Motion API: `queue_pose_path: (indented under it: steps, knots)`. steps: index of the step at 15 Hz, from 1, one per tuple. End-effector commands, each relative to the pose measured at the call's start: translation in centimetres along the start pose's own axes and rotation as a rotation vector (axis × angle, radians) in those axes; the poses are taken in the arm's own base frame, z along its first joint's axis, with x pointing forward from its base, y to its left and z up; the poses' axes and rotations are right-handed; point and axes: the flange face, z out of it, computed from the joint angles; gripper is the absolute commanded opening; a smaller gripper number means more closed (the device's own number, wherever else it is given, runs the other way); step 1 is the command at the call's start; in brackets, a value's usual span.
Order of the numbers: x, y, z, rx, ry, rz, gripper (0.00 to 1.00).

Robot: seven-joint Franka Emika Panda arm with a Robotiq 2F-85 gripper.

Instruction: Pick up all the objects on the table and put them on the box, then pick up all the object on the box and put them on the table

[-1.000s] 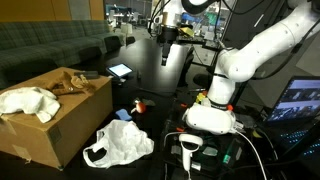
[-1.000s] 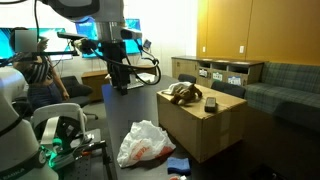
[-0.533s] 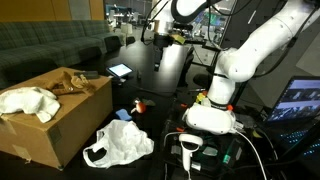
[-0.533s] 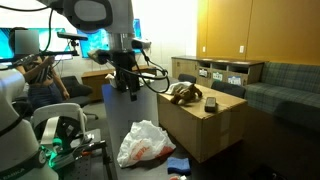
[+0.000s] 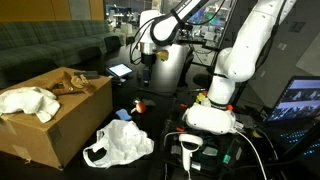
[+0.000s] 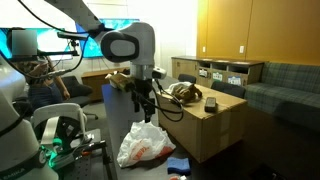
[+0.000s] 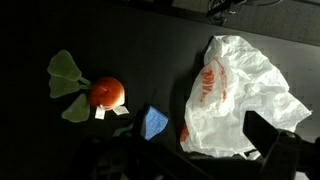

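**Exterior view, box at the left.** Your gripper (image 5: 147,70) hangs over the dark table (image 5: 165,100), above and behind the orange toy fruit (image 5: 140,105). At this size you cannot tell how the jaws stand. The cardboard box (image 5: 60,120) carries a white cloth (image 5: 25,100) and a brown item (image 5: 75,83) on its top. The white plastic bag (image 5: 120,143) lies low, just beside the box's near corner. A small blue piece (image 5: 125,113) sits between the bag and the toy fruit.

**Exterior view, box at the right.** The gripper (image 6: 147,108) points down directly above the plastic bag (image 6: 148,142), close to the side of the cardboard box (image 6: 210,130) but apart from it. The brown item (image 6: 182,92) and a small dark object (image 6: 211,104) rest on the box top.

**Wrist view.** The plastic bag (image 7: 235,90) fills the right side. The toy fruit (image 7: 107,93), with its green leaves (image 7: 65,72), lies at the left, well apart from the bag. The blue piece (image 7: 153,122) sits between them, just beside the bag's edge. One of the fingers (image 7: 268,135) shows at the lower right, far off centre. Its partner is a faint shape in shadow at the lower left. The jaws are spread wide with nothing between them.
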Motion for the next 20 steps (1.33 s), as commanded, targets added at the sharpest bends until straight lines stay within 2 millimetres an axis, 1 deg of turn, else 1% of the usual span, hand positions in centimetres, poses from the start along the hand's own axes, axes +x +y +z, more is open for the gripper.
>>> queue_pose_path:
  steps: [1, 2, 7, 10, 15, 16, 20]
  knots:
    - [1.8, 1.8, 3.3, 0.007, -0.005, 0.034, 1.0]
    - [2.1, 2.3, 4.6, 0.008, -0.004, 0.048, 1.0]
    - [2.1, 4.8, 9.8, 0.0, 0.019, 0.06, 1.0]
    - [3.0, 6.1, 12.8, 0.005, 0.042, 0.056, 1.0]
    - [5.4, 7.7, 16.7, 0.041, 0.072, 0.064, 1.0]
    - [5.8, 8.1, 17.9, 0.042, 0.062, 0.075, 1.0]
    - [6.6, 10.0, 20.8, 0.054, 0.027, 0.127, 1.0]
